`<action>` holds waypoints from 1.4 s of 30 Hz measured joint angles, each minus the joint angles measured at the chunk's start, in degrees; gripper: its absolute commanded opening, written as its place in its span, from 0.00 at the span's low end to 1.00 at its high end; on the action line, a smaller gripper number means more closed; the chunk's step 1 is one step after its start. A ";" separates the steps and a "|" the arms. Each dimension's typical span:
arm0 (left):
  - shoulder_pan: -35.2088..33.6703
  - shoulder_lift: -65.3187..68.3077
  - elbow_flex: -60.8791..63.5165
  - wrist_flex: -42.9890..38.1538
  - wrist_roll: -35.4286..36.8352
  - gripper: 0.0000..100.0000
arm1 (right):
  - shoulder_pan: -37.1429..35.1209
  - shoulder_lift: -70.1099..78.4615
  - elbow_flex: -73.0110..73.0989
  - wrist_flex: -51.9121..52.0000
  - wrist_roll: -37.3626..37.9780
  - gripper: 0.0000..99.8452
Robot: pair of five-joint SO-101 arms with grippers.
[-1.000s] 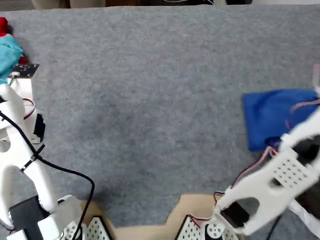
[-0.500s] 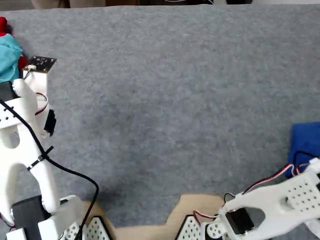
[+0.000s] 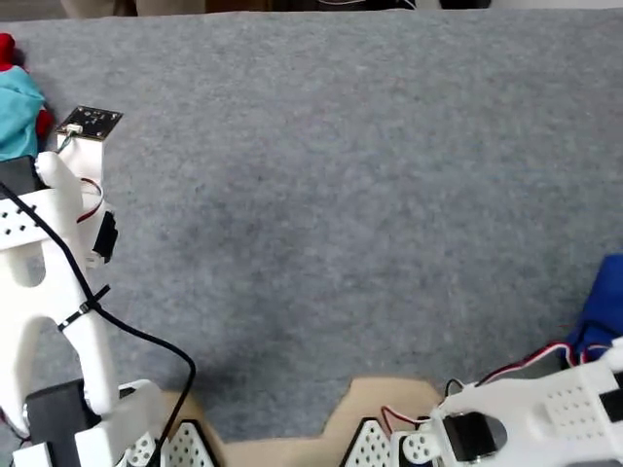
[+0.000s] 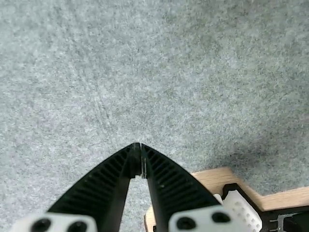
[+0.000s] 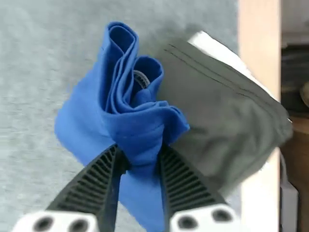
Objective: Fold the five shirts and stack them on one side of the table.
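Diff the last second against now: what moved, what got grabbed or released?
The right gripper, shut on the blue shirt, took it to the table's right edge, now over a grey shirt. The left arm crept slightly inward, left gripper shut, empty. No grab or release seen. The teal shirt at far left stayed put.

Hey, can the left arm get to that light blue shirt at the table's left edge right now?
Probably yes. The light blue shirt lies close beside the left arm with nothing on top of it, and the left gripper is shut on nothing, so it would only need to open first.
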 measured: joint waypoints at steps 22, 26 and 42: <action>0.00 0.00 0.00 0.00 0.00 0.02 | 9.23 -0.09 1.14 0.00 8.35 0.23; 0.00 0.00 -0.97 0.00 0.00 0.02 | 9.23 -0.09 1.14 0.00 8.79 0.35; -3.08 0.00 -2.55 0.00 2.37 0.02 | 0.00 -16.53 12.04 0.00 8.79 0.02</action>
